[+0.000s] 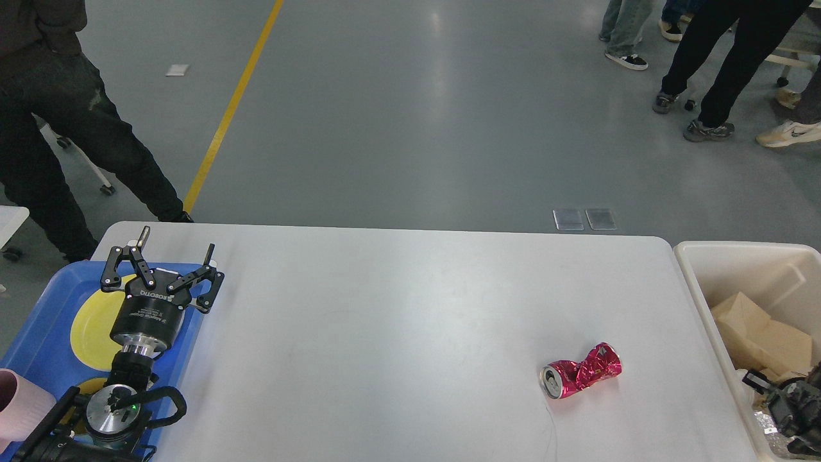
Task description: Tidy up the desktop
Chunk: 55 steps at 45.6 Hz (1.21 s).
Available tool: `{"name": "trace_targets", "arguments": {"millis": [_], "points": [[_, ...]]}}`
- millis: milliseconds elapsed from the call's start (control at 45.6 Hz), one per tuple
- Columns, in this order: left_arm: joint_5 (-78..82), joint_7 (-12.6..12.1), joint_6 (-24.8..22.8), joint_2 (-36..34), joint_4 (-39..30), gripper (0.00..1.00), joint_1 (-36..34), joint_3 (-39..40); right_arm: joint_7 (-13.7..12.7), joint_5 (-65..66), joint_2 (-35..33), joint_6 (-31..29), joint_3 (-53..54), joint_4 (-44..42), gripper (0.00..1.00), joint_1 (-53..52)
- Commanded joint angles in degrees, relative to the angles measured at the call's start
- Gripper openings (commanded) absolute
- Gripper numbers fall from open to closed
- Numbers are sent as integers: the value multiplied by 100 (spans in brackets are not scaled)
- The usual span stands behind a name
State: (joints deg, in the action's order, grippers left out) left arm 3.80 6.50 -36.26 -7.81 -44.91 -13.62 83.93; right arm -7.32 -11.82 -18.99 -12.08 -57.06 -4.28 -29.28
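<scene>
The desktop is a large white tabletop with rounded corners. A crushed red can lies on its side at the right front of it. My left gripper hovers open and empty over the far corner of a blue tray, at the desktop's left edge. My right gripper shows only as a dark shape at the lower right, low over the cream bin; its fingers cannot be told apart. It sits well to the right of the can, apart from it.
The cream bin beside the desktop's right edge holds brown cardboard pieces and some silvery foil. The blue tray on the left carries a yellow plate and a pink cup. People stand on the grey floor beyond.
</scene>
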Motion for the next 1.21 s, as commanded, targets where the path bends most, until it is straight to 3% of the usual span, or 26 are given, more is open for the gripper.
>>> {"name": "trace_targets", "arguments": {"millis": [0, 66, 745, 899, 1030, 1184], "points": [[-2, 0, 4, -1, -1, 97, 0, 0, 11, -31, 44, 643, 37, 6, 100, 1], [6, 0, 4, -1, -1, 97, 0, 0, 11, -31, 149, 900, 29, 6, 100, 89], [-2, 0, 4, 8, -1, 97, 0, 0, 11, -22, -141, 813, 55, 208, 100, -244], [-2, 0, -4, -1, -1, 97, 0, 0, 11, 5, -465, 462, 81, 893, 100, -1043], [6, 0, -4, 8, -1, 97, 0, 0, 11, 144, -905, -364, -68, 2017, 100, -2256], [-2, 0, -4, -1, -1, 97, 0, 0, -15, 1190, -1142, -1243, -445, 3476, 100, -3943]]}}
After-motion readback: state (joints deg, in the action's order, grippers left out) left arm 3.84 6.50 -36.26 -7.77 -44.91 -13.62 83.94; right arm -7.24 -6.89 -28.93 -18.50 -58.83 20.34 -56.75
